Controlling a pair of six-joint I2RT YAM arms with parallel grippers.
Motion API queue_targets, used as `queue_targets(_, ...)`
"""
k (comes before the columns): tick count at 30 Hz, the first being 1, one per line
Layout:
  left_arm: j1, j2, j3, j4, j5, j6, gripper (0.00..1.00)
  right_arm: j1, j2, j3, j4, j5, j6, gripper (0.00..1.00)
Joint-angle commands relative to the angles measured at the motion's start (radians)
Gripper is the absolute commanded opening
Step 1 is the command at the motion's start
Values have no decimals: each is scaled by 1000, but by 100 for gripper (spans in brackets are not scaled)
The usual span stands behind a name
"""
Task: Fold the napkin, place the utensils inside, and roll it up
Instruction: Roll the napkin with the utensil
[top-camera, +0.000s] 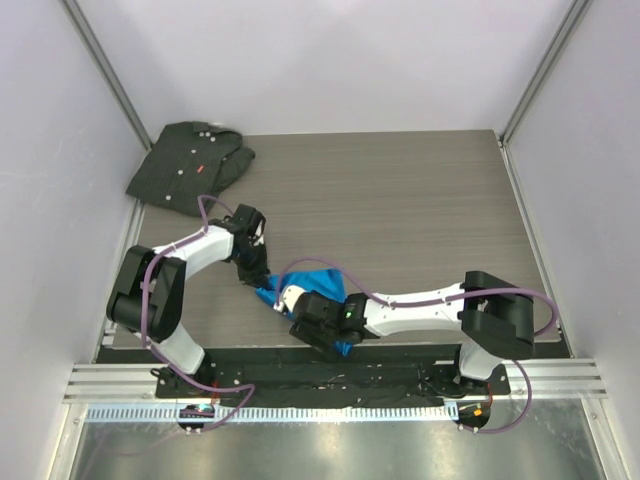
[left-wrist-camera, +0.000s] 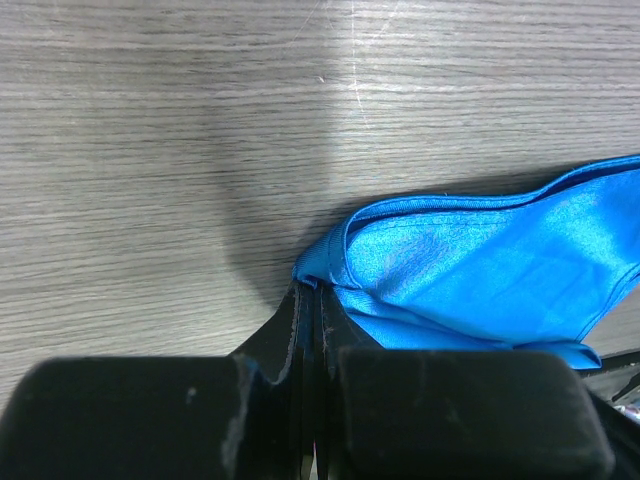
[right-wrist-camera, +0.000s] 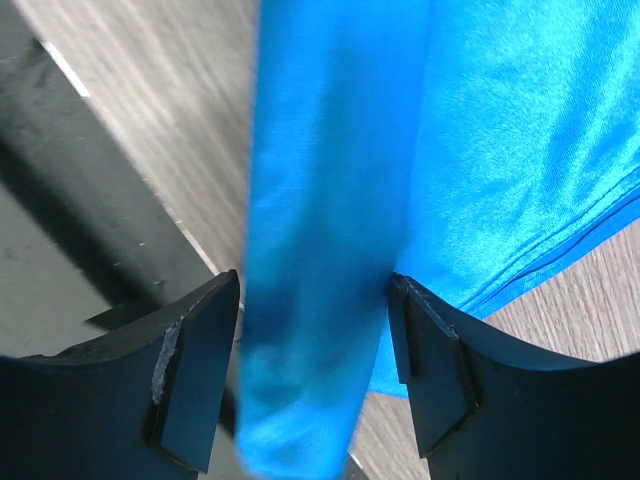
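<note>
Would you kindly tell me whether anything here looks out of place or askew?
The bright blue shiny napkin is bunched, not flat, at the near edge: the left gripper pinches one corner, and a fold sits inside the open right gripper. A dark grey buttoned shirt lies rumpled in the far left corner.

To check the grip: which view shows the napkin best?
Left wrist: the left gripper pinches the napkin at its edge, clearly seen. Top view: arms hide most. Right wrist: a blurred fold, with more of the napkin sharp beside it.

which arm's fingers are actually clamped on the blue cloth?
The left fingers, pinched shut on the napkin's edge. The right fingers stand apart, straddling a fold of it.
</note>
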Motion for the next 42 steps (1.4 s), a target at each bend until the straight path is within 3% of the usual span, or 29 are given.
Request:
queue_targets(1, 1, 53, -16, 26, -47, 31, 0, -32, 7, -24, 56, -47, -3, 68)
queue_targets(7, 1, 46, -13, 33, -29, 25, 0, -84, 29, -64, 85, -212, 8, 61)
queue_targets(12, 12, 17, -4, 46, -16, 0, 2, -119, 26, -122, 140, -356, 23, 43)
queue_targets(14, 25, -16, 1, 52, -16, -14, 14, -140, 27, -139, 165, -415, 26, 40)
queue_targets(15, 32, -32, 1, 55, -20, -18, 25, -151, 30, -142, 170, -441, 31, 39)
queue_targets(17, 51, -85, -4, 56, -42, -26, 35, -189, 33, -159, 199, -499, 38, 37)
queue_targets(18, 59, -104, -5, 58, -55, -37, 50, -205, 35, -167, 214, -563, 41, 37)
queue_targets(21, 90, -182, -33, 71, -108, -52, 74, -266, 44, -200, 272, -675, 61, 36)
queue_targets(22, 95, -206, -45, 79, -119, -57, 76, -280, 47, -208, 298, -697, 67, 36)
queue_targets(32, 102, -437, -248, 349, -52, -101, 75, -429, 159, -274, 463, -959, 140, 33)
queue_targets(42, 102, -466, -352, 556, 17, -112, 56, -521, 231, -297, 529, -1042, 202, 31)
